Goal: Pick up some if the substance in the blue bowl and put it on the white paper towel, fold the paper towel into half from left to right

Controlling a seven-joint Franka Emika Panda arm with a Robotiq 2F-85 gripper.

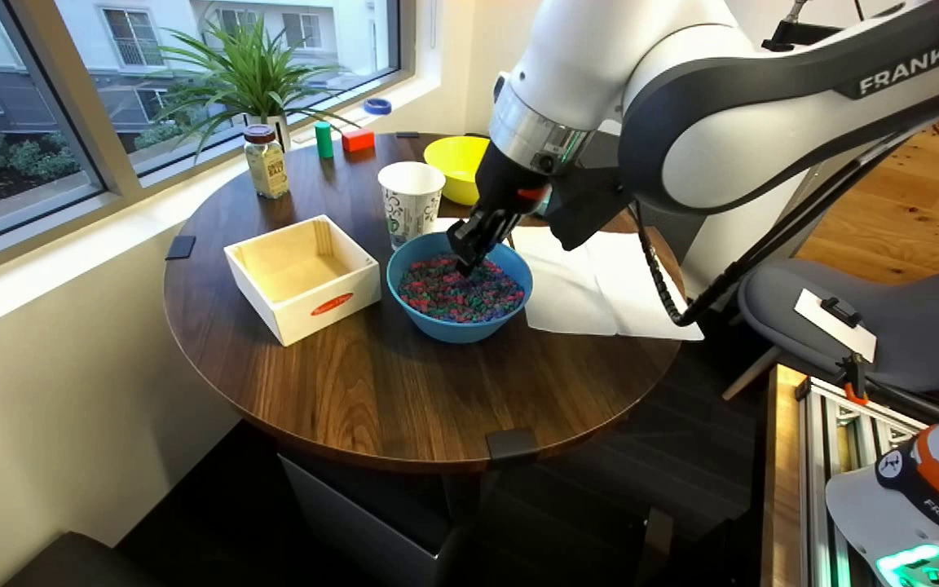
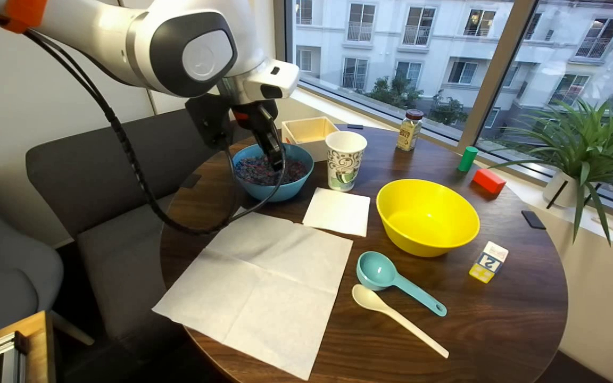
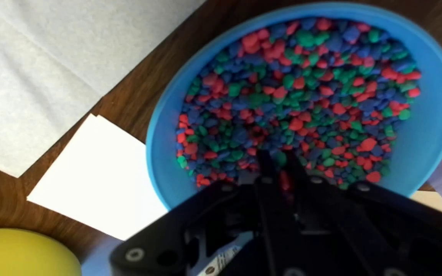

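Wooden surface, with a blue bowl of colored pebbles mid-frame.
End effector over the pebbles, fingertips close together; I can't tell if it's pinching any.

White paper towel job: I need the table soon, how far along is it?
Done: the claw is inside the blue bowl, at the multicoloured bits. In hand: the pick, seemingly; jaws stand close together, but whether they grip any is unclear. Left: putting some on the white paper towel, spread open with none visible on it, then folding that in half.
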